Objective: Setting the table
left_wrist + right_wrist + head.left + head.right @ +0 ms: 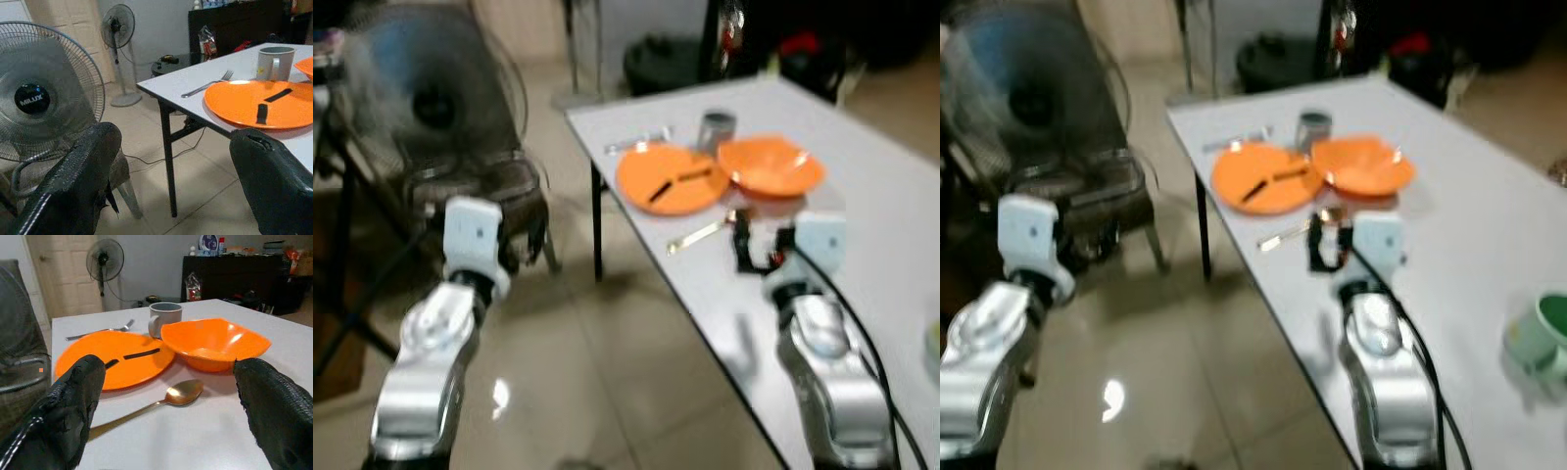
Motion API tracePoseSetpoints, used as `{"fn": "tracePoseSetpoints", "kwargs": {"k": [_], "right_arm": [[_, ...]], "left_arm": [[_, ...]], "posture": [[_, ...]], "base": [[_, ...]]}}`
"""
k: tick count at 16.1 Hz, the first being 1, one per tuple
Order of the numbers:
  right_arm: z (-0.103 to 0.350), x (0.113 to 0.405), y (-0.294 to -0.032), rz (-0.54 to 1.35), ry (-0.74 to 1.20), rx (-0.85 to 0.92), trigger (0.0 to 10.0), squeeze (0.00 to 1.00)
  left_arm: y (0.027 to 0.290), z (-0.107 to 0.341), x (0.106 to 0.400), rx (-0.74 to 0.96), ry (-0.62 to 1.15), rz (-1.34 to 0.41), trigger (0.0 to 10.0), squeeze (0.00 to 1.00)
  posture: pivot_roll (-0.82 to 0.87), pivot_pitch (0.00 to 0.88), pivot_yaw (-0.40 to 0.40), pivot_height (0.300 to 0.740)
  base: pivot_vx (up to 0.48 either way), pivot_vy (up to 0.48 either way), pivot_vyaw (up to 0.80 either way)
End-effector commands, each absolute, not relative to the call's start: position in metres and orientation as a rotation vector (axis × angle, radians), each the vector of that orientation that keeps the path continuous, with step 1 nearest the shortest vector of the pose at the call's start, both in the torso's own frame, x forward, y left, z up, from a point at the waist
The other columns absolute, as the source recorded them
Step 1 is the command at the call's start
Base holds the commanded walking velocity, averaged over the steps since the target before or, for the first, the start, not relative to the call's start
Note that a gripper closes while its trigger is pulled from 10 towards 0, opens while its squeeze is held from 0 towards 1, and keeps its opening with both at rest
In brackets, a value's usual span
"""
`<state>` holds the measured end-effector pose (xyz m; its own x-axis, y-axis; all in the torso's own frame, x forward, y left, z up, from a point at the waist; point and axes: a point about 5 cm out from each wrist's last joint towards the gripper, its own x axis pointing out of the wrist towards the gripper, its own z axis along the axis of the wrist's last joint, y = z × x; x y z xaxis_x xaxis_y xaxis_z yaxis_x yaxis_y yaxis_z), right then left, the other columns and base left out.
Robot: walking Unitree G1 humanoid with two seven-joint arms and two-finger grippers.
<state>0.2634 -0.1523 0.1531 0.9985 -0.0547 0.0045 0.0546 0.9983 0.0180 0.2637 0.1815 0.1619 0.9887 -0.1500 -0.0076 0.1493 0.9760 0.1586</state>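
Observation:
On the white table lie an orange plate with two black strips on it and an orange bowl touching its right side. Behind them stand a grey mug and a fork. A gold spoon lies in front of the plate. My right gripper hovers open over the table just short of the spoon and bowl, nothing between its fingers. My left gripper is open and held over the floor left of the table, facing the table's corner.
A standing fan and a dark chair stand left of the table. A green cup sits on the table at my right. A second fan stands far back by the wall. Tiled floor lies between fan and table.

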Motion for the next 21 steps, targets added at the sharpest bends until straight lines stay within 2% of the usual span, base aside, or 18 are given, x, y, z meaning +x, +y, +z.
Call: {"fn": "tracePoseSetpoints", "kwargs": {"k": [1,3,6,11,21], "right_arm": [[0.151,0.263,-0.16,-0.096,0.02,0.001,10.0,0.0],[0.152,0.264,-0.158,-0.054,-0.046,-0.044,10.0,0.0],[0.156,0.263,-0.155,-0.031,-0.001,0.076,10.0,0.0],[0.151,0.262,-0.145,-0.005,0.042,0.17,10.0,0.0],[0.149,0.265,-0.148,-0.017,0.072,0.161,10.0,0.0]], "left_arm": [[0.178,0.164,0.265,0.166,-0.008,-0.164,10.0,0.0],[0.177,0.161,0.265,0.17,0.012,-0.162,10.0,0.0],[0.176,0.16,0.265,0.176,0.017,-0.161,10.0,0.0],[0.178,0.16,0.262,0.197,0.027,-0.169,10.0,0.0],[0.176,0.161,0.266,0.191,0.027,-0.183,10.0,0.0]], "posture": [[0.13,0.0,0.015,0.74],[0.14,0.0,0.008,0.74],[0.14,0.0,0.006,0.74],[0.14,0.0,0.015,0.74],[0.14,0.0,0.013,0.74]], "base": [[0.0,0.3,0.0],[0.0,0.302,0.0],[0.0,0.324,0.0],[0.0,0.333,0.0],[0.0,0.337,0.0]]}}
